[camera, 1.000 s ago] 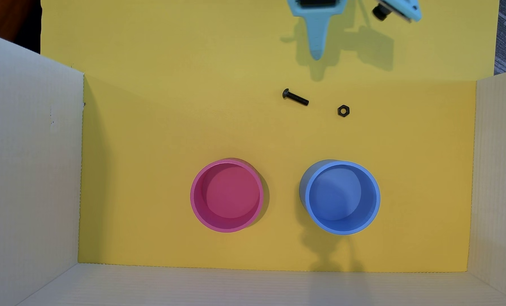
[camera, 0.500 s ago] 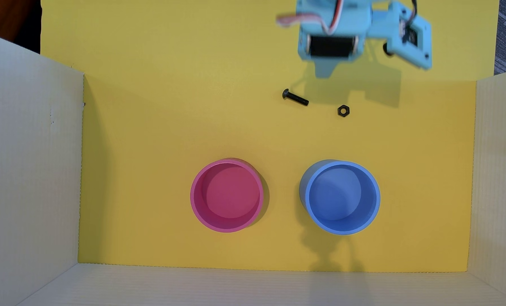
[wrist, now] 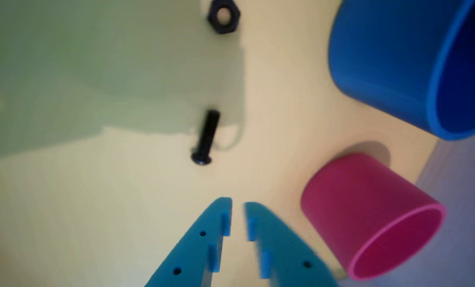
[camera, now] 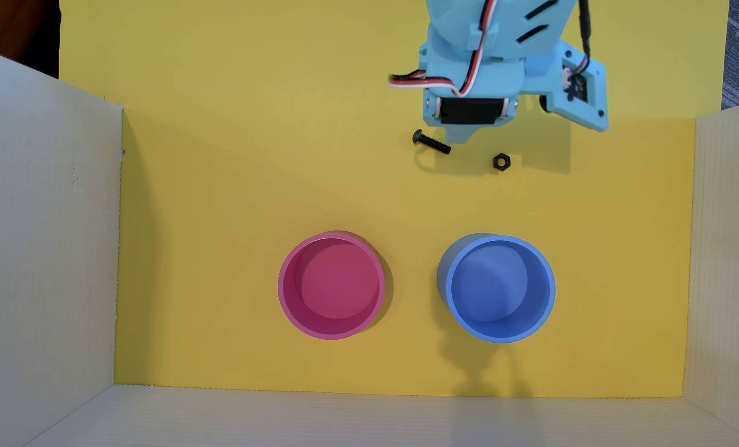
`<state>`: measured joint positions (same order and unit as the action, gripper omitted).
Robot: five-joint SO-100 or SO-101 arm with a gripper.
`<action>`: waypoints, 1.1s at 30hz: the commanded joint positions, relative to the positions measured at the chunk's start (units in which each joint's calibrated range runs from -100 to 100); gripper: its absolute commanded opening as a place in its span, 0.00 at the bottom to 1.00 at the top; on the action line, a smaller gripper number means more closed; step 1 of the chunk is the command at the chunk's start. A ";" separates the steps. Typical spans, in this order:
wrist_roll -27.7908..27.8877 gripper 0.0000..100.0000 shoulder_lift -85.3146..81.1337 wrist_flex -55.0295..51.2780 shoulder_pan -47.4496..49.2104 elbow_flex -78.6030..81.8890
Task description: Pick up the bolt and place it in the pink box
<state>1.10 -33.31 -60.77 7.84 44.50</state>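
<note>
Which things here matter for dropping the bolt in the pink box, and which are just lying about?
For the job:
- the bolt, lying loose on the yellow floor
- the pink box, empty
- the gripper, jaws nearly closed, holding nothing

Just lying about:
- the nut
- the blue cup, empty
</note>
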 commanded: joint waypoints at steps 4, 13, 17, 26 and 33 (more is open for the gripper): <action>0.44 0.16 5.11 0.75 0.04 -0.59; -0.14 0.15 15.38 5.82 -0.19 -1.22; -0.24 0.15 17.82 6.85 -0.48 -1.94; -1.23 0.15 18.83 7.36 -2.54 -1.85; -1.33 0.15 18.91 7.36 -3.35 -1.13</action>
<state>0.07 -14.15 -54.00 4.63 44.50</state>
